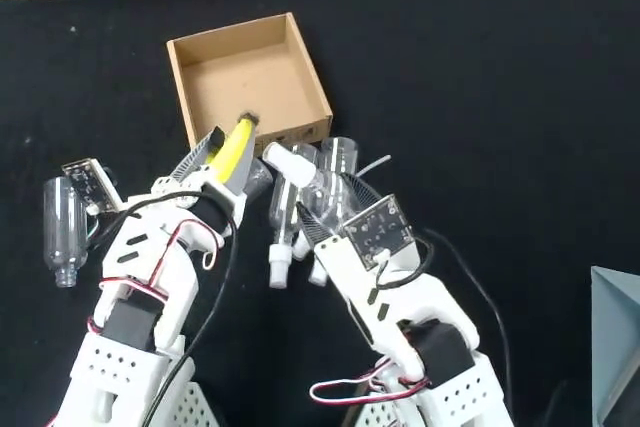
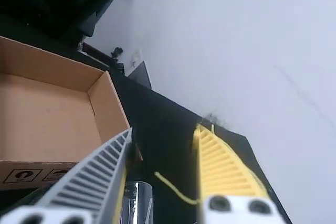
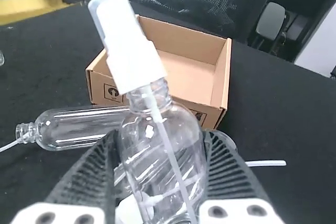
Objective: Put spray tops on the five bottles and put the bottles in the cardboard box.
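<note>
Clear bottle (image 3: 157, 145) with spray top (image 3: 124, 40) between right fingers (image 3: 231, 177).

White printed arms (image 1: 400, 297), black motors (image 1: 128, 322), red and black cables (image 1: 340, 387); left pincer (image 2: 164, 131) ribbed yellow and grey, right pincer (image 3: 160, 135) ribbed dark grey.

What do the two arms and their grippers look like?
The left arm and right arm are white printed shells with black servo motors and red, white and black wiring. The left gripper has one yellow ribbed finger and one grey; the right gripper has two dark grey ribbed fingers. Each wrist carries a small dark circuit board.
</note>
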Controlling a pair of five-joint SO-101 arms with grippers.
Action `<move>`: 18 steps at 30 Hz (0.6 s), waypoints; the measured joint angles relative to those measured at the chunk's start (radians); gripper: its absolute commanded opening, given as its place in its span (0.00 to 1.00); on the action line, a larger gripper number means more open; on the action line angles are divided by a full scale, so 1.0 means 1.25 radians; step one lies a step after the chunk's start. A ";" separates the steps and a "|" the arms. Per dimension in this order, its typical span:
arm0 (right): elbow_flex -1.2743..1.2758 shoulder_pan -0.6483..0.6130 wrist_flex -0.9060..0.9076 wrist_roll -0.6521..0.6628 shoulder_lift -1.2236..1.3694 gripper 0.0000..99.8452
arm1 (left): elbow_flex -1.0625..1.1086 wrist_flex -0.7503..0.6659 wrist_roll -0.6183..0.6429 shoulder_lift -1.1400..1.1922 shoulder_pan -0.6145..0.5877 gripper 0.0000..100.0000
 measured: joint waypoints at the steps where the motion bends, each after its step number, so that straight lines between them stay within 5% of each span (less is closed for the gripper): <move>1: 0.000 0.000 0.000 0.000 0.000 0.07 | 0.000 0.000 0.000 0.000 -0.001 0.17; 18: -0.031 0.000 0.000 0.000 0.000 0.07 | 0.052 -0.109 0.000 0.000 -0.049 0.17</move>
